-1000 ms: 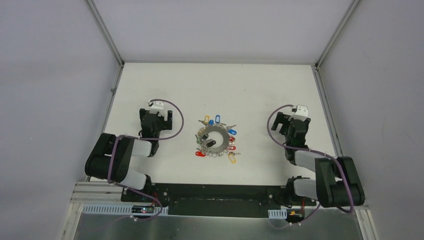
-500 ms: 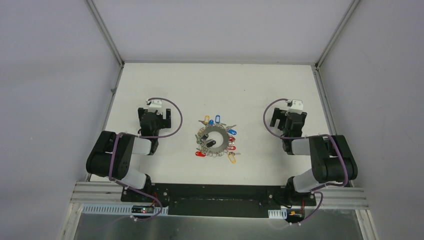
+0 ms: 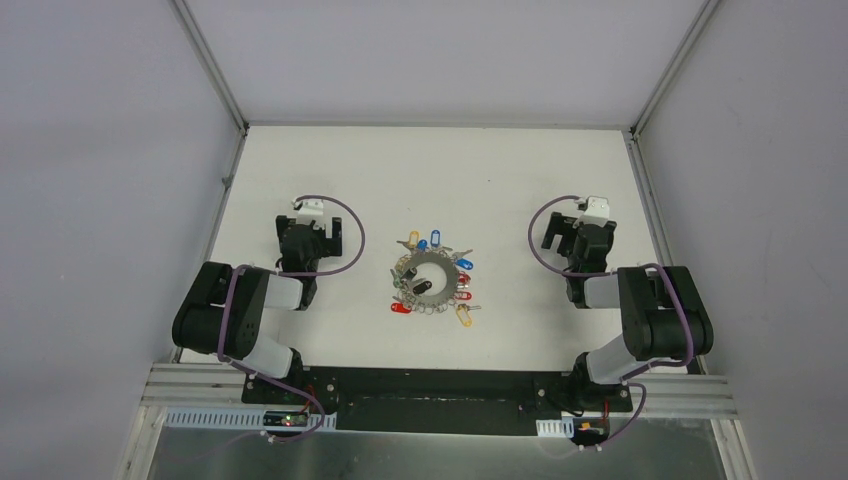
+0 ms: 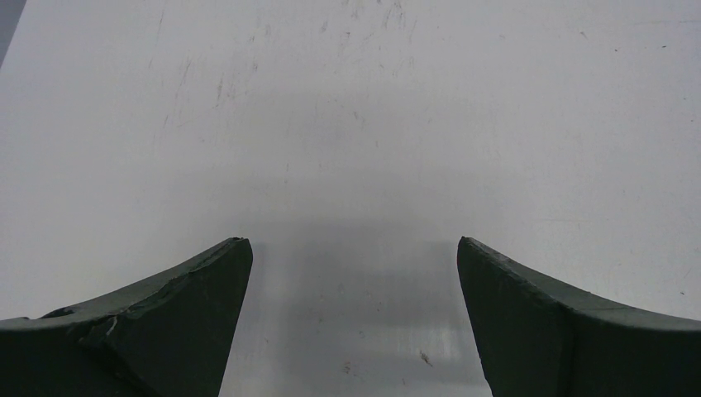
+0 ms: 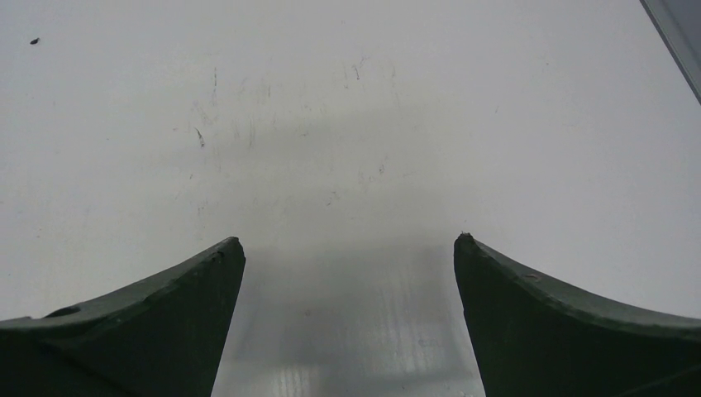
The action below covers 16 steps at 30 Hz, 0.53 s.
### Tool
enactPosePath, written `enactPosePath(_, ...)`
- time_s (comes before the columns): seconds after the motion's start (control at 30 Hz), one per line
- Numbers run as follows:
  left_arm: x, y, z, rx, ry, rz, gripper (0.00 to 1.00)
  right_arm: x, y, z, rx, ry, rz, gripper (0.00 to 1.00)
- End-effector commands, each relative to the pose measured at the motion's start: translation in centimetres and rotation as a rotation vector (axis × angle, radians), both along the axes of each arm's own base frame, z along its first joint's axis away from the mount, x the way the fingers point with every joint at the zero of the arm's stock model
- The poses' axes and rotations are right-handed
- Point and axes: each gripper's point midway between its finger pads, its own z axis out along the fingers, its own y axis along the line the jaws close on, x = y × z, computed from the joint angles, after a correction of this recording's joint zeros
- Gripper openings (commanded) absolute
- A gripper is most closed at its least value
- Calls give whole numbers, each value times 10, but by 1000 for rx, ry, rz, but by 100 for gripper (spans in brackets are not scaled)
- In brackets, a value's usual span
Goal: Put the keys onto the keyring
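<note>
The keyring (image 3: 436, 262), a grey metal ring fringed with small keys and blue, red and yellow tags, lies flat at the middle of the table. A black-headed key (image 3: 420, 289) rests inside the ring's opening. A red tag (image 3: 400, 307) lies at the ring's near left edge; I cannot tell whether either is attached. My left gripper (image 3: 312, 232) rests to the left of the ring, well apart from it. My right gripper (image 3: 581, 238) rests to the right, also apart. Both wrist views show only bare table between wide-spread fingers: left gripper (image 4: 354, 244), right gripper (image 5: 347, 241). Both are open.
The white table (image 3: 430, 180) is walled in by pale panels on three sides, with metal frame posts (image 3: 212, 62) at the back corners. A table-edge rail (image 5: 674, 33) shows at the top right of the right wrist view. The arm bases sit on a black plate (image 3: 440, 385) at the near edge.
The right arm has moved, and its gripper shifted slightly farther from the near edge. The left arm barely moved. The keyring has not moved.
</note>
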Motion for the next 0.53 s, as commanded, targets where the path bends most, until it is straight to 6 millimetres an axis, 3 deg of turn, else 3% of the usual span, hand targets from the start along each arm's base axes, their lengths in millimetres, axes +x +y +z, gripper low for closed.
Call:
enactPosePath(0.0, 12, -1, 19, -23, -68, 1, 99, 9, 1, 16, 3, -69, 9, 100)
enactPosePath(0.5, 12, -1, 19, -23, -69, 2, 99, 9, 1, 15, 5, -65, 10, 99)
